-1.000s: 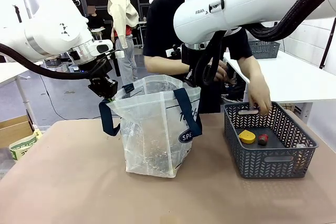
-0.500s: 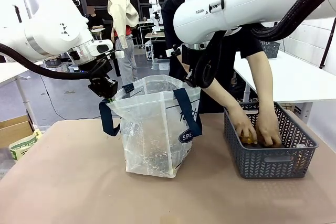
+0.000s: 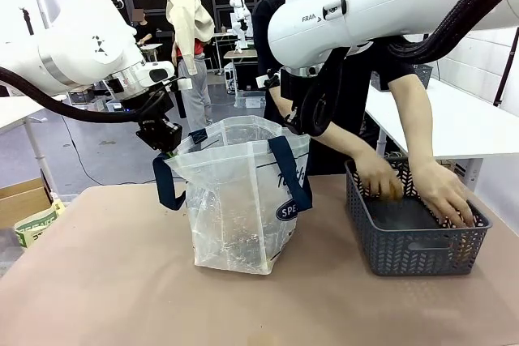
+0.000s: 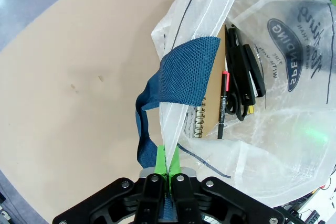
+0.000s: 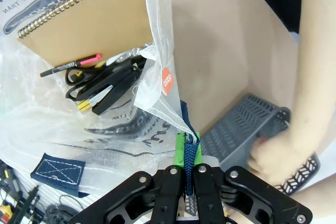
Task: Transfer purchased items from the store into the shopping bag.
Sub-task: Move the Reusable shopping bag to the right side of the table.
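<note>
Two grippers pinch the shopping bag (image 3: 243, 208): left gripper (image 4: 168, 165) shut on its rim, right gripper (image 5: 188, 157) on a strap. The person's hands (image 3: 379, 177) hide the basket's (image 3: 405, 255) contents.

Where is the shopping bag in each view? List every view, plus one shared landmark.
Front: shopping bag centre-left, standing open.
Left wrist: bag upper right, rim in left hand.
Right wrist: bag left half, strap in right hand.
Landmark: navy strap handle.
</note>
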